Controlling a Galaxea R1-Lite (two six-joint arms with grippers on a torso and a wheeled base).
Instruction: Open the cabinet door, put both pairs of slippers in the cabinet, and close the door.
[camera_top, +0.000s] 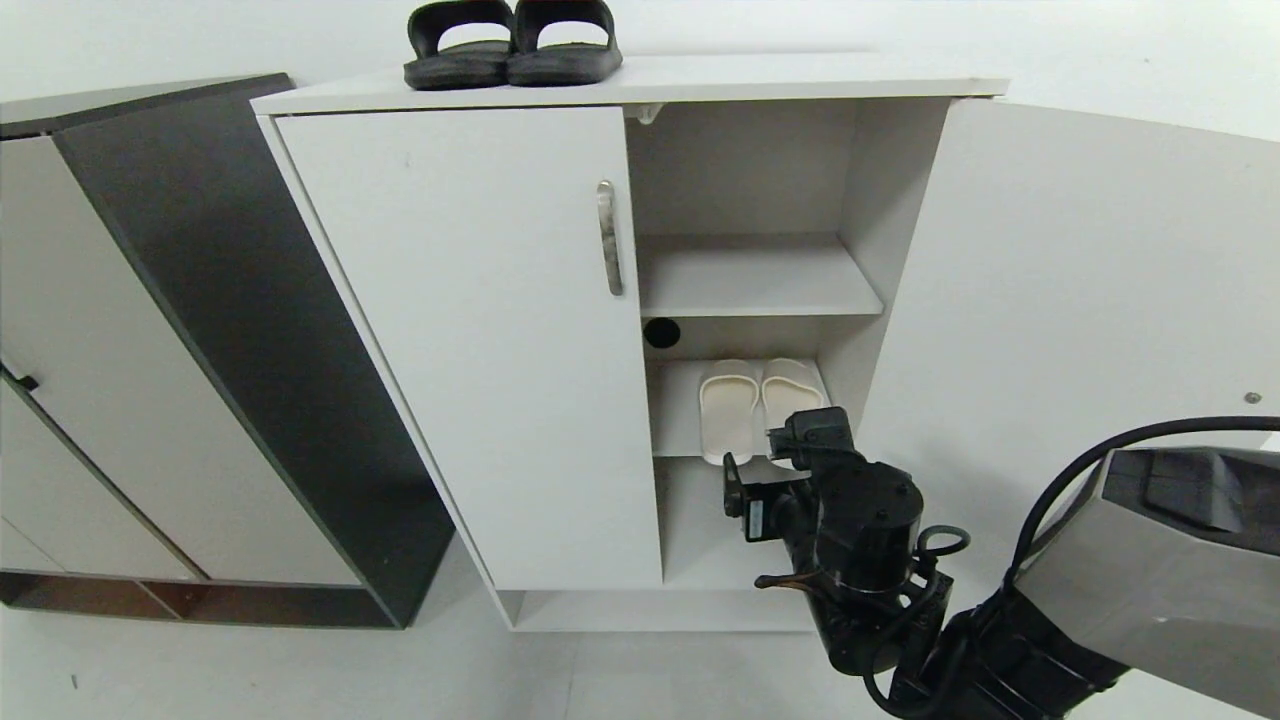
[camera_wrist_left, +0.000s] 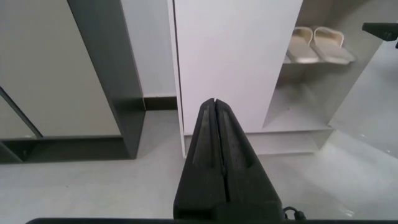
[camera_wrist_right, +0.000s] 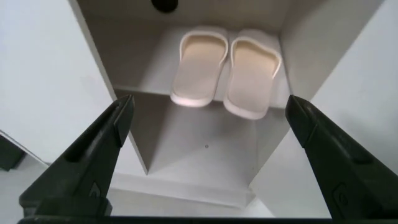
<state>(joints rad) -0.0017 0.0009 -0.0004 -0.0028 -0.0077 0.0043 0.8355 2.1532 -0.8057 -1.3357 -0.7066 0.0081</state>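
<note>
Your right claw (camera_top: 760, 462) hung spread just off the edge of the shelf (camera_top: 680, 425) bearing the cream open-toed plastic slippers (camera_top: 728, 405). Your left claw (camera_wrist_left: 214, 106) was pressed together. The black rubber slippers (camera_top: 560, 50) sat at the front edge atop the white wooden cabinet (camera_top: 800, 78).

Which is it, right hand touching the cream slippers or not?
Apart. Right wrist view: the open right hand sits short of the cream slippers, shelf visible between them.

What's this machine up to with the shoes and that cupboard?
A two-armed robot is stowing slippers in a white wooden cabinet. The cabinet's right door stands open, and its left door is shut. A pair of cream foam slippers lies on the middle shelf, with the open right gripper just in front of it. A pair of black rubber slippers sits on top of the cabinet, not yet put in. The left gripper is shut and empty, facing the cabinet.
</note>
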